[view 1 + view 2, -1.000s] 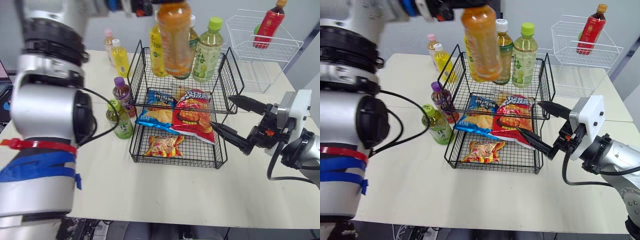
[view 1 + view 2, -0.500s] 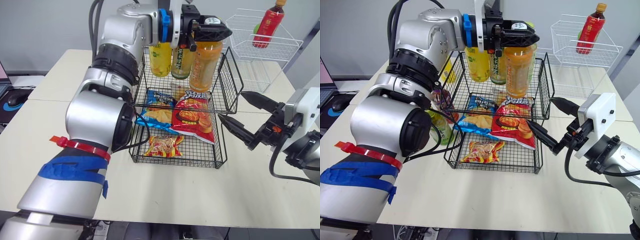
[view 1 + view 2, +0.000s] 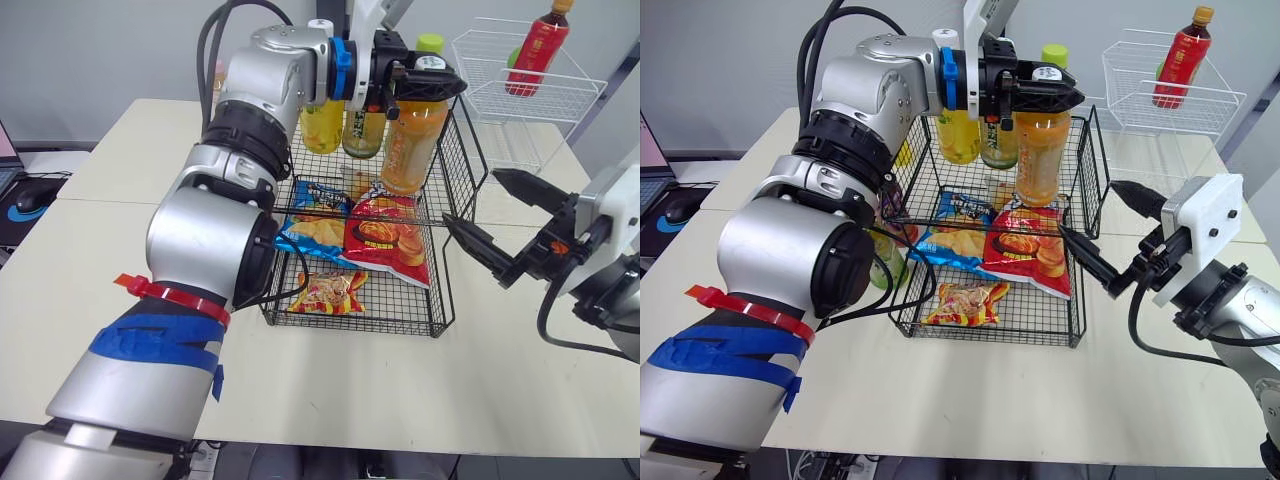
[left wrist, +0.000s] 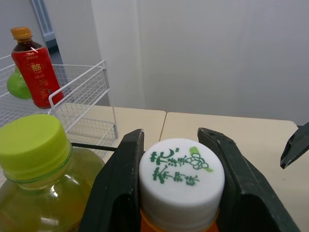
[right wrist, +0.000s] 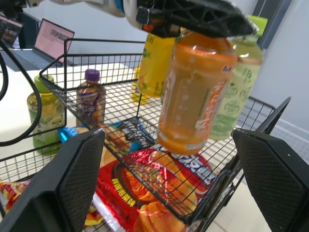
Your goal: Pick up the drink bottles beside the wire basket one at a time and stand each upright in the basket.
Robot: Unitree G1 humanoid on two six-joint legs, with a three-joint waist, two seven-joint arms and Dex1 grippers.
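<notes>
An orange drink bottle (image 3: 408,140) hangs slightly tilted inside the top tier of the black wire basket (image 3: 462,165), at its right side. My left gripper (image 3: 430,80) is shut on its white cap (image 4: 181,171). I cannot tell whether its base touches the mesh. A yellow bottle (image 3: 320,125), a dark tea bottle (image 3: 362,130) and a green-capped bottle (image 4: 34,145) stand upright beside it. My right gripper (image 3: 471,198) is open just right of the basket, holding nothing. On the table to the basket's left stand a purple-capped bottle (image 5: 90,99) and a green tea bottle (image 5: 41,111).
Snack bags (image 3: 385,235) lie under the top tier, with another packet (image 3: 328,292) on the lowest shelf. A white wire basket (image 3: 520,110) with a red bottle (image 3: 538,50) stands at the back right. My left arm spans the basket's left side. A mouse (image 3: 30,197) lies at the far left.
My left arm has carried the orange bottle from high over the basket down into the right side of the top tier. My right gripper has drifted slightly up and to the right.
</notes>
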